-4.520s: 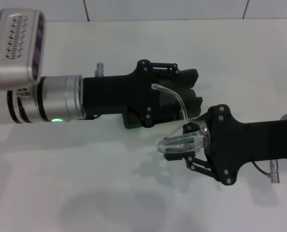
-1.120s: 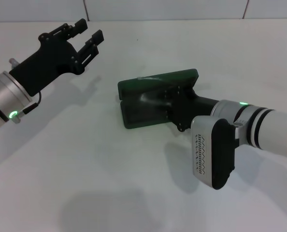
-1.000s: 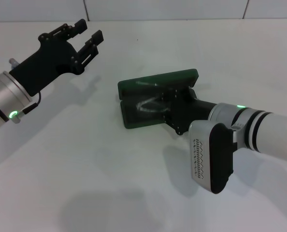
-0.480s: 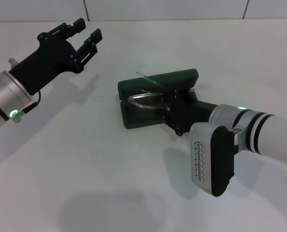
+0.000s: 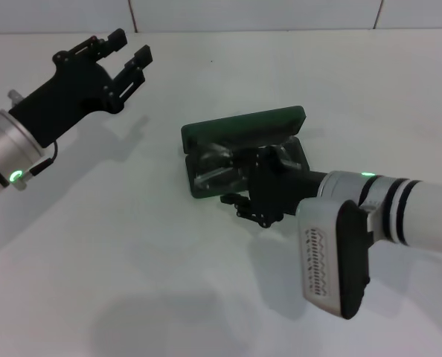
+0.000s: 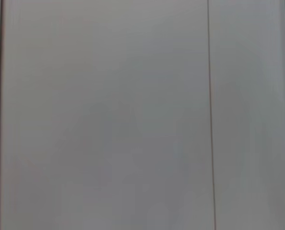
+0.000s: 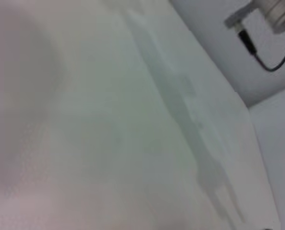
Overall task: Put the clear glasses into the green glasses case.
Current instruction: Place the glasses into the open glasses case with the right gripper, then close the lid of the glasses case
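The green glasses case (image 5: 243, 123) lies open mid-table, its lid tilted up at the back and its dark base in front. The clear glasses (image 5: 215, 168) lie inside the base, faint and partly hidden by my right arm. My right gripper (image 5: 238, 207) hovers just off the case's front edge, open, with nothing between its fingers. My left gripper (image 5: 129, 46) hangs open at the far left, well away from the case. Neither wrist view shows the case or the glasses.
The white table (image 5: 132, 282) stretches around the case. A tiled wall (image 5: 243, 15) runs behind it. The right wrist view shows the table (image 7: 109, 143) and the left arm's cable plug (image 7: 248, 40). The left wrist view shows only wall panels (image 6: 104, 115).
My right gripper has let go of the clear glasses and drawn back toward the front of the case. The glasses now lie in the base. The left arm has moved to the far left.
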Tool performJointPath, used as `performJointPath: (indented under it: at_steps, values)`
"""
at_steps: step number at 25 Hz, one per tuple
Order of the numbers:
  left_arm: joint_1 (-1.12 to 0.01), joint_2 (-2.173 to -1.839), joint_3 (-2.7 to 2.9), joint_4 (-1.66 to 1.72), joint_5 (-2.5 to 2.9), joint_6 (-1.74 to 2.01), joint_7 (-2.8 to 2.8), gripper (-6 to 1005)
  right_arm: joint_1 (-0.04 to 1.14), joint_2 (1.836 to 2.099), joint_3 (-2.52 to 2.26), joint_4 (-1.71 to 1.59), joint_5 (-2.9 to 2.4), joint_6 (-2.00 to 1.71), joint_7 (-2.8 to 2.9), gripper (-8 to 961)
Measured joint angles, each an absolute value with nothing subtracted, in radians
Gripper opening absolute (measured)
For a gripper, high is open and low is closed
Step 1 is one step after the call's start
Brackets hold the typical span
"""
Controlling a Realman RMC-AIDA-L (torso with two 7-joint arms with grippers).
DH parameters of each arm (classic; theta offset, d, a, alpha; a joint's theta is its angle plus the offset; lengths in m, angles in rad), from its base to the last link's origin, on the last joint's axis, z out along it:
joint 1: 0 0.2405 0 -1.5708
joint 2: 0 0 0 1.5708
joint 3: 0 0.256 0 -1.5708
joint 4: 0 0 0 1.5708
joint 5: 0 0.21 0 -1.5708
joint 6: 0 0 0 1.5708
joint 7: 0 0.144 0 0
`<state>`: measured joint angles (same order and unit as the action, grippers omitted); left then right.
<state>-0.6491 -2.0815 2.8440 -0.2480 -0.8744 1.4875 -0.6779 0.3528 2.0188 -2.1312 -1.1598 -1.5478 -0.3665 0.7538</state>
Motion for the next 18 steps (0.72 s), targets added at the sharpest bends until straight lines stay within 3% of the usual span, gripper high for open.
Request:
performJointPath:
  at_steps: [11, 18]
  values:
    - [-0.665, -2.083, 2.844, -0.250, -0.874, 1.484, -0.676, 472, 0.341, 2.020, -1.867, -1.151, -1.526, -0.634, 0.958, 518]
    - [-0.673, -2.084, 2.843, -0.242, -0.877, 1.460, -0.679, 483, 0.392, 2.017, -1.368, -0.901, -1.298, -1.192, 0.978, 517]
